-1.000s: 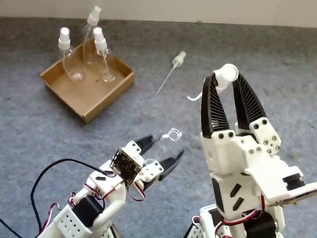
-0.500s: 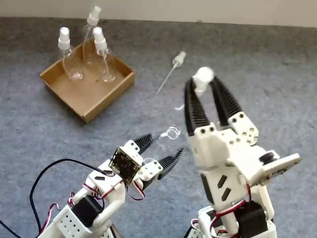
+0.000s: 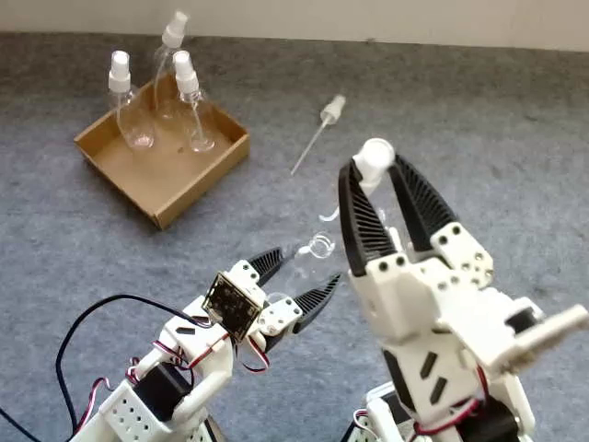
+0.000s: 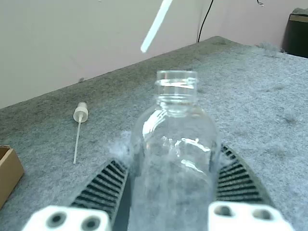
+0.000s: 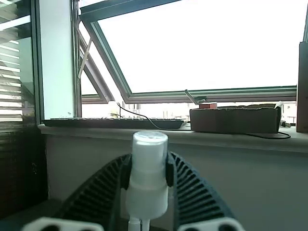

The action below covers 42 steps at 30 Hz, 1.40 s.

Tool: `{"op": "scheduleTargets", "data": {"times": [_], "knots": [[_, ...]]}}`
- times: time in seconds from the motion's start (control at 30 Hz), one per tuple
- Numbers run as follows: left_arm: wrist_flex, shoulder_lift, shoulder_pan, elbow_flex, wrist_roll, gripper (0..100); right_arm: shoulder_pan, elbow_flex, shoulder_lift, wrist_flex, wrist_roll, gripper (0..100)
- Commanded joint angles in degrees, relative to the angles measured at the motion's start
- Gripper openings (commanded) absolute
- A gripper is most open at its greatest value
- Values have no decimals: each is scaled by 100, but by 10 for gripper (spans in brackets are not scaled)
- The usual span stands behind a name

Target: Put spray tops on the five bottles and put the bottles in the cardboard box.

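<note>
Bottle (image 4: 175, 144) clamped in left gripper (image 3: 309, 267), spray top (image 5: 149, 163) pinched in right gripper (image 3: 374, 169), tube (image 4: 155, 26) just above bottle neck

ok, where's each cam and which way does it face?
High view: fixed above, behind the arms, looking down at the table; left tool, right tool show.
Left wrist view: on left wrist, looking along its fingers past the bottle to a wall.
Right wrist view: on right wrist, facing a window; fingers grip a spray top.
Shared by high and left wrist: bottle, loose spray top.
</note>
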Motion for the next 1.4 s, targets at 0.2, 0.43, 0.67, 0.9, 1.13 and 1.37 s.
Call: {"op": "scheduleTargets", "data": {"times": [0.2,0.43,0.67,0.9,1.13,1.37], "knots": [[-114,-110,-57,110,0,31,-57,-453,4,40,70,7],[-114,-110,-66,110,0,31,-57,-497,-4,725,70,7],[-114,-110,-66,110,0,31,-57,-470,-4,769,70,7],[-114,-110,-66,110,0,31,-57,-444,-4,769,70,7],[-114,-101,-66,110,0,31,-57,-488,-4,769,70,7],[-114,-101,-66,110,0,31,-57,-497,-4,769,70,7]]}}
